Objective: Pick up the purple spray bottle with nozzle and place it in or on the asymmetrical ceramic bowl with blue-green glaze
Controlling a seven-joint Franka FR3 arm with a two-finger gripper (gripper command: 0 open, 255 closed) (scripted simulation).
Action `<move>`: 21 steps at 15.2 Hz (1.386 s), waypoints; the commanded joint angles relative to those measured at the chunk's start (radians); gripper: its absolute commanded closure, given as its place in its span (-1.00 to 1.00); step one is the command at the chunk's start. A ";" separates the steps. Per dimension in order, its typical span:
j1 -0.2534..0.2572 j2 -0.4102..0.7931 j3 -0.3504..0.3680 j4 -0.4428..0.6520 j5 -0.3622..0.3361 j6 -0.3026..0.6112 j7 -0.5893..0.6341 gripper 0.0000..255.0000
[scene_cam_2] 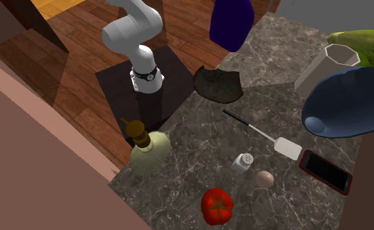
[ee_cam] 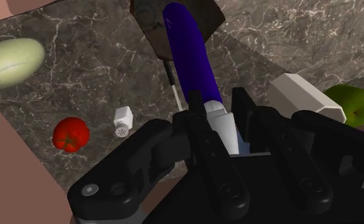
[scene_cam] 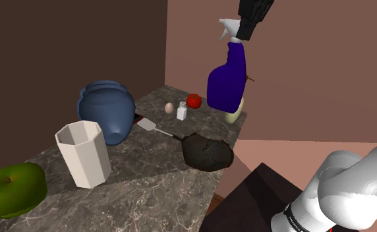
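With pincer [ee_cam: 219, 113] closed tight on the white nozzle [scene_cam: 230, 26] of the purple spray bottle [scene_cam: 227, 82], hanging high above the dark uneven bowl [scene_cam: 208, 151], lower straight and slowly, then release inside.

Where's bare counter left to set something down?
Largest bare patch: the counter's front strip, bordered by the white cup, the dark bowl and the near edge. Smaller one between spatula, pale corked bottle and dark bowl. Crowded: the shoulder view's far end, with tomato, egg, shaker and phone. The gripper holds the purple spray bottle in the air.
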 commanded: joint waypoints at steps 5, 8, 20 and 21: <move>0.006 -0.047 0.013 -0.105 0.008 0.060 0.013 1.00; 0.007 -0.079 0.011 -0.181 0.011 0.104 0.006 1.00; 0.012 -0.181 0.011 -0.444 0.022 0.265 -0.017 1.00; 0.013 -0.188 0.011 -0.464 0.023 0.278 -0.019 1.00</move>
